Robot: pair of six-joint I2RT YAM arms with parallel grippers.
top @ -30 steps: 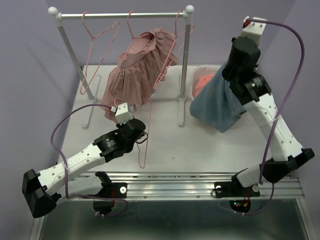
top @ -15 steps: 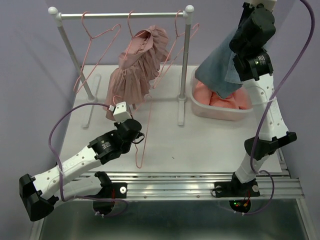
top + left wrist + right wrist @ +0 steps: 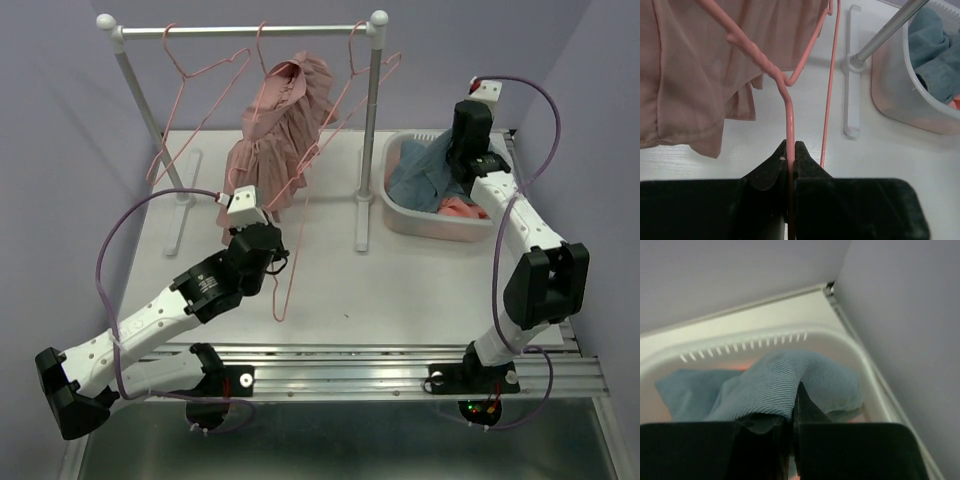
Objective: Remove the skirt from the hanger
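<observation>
Blue skirt [image 3: 415,178] is lying off the hanger, bunched in the white basket [image 3: 430,228] at 2 o'clock on the table [image 3: 400,290], over some orange cloth [image 3: 462,208]. Right gripper [image 3: 792,412] is pinching a fold of it, jaws together on the fabric, coming down above the basket. Left gripper [image 3: 790,150] is clamping the bare pink hanger [image 3: 788,117] by its shank at about 8 o'clock. The frame is slanting up toward the rack [image 3: 240,31] at 12 o'clock, where a pink ruffled garment [image 3: 265,160] is hanging.

Risks, as I'm judging them:
- Fabric is sitting deep between the right fingers, so on opening and lifting it may be clinging and getting dragged back over the rim.
- The hanger is thin wire in a narrow pinch, so it may be swivelling.
- The hanger frame is crossing the ruffled garment and running beside another wire, contact unclear. A pull could be snagging them and rocking the rack.

Not finding any readable writing, brand or label in any view.
</observation>
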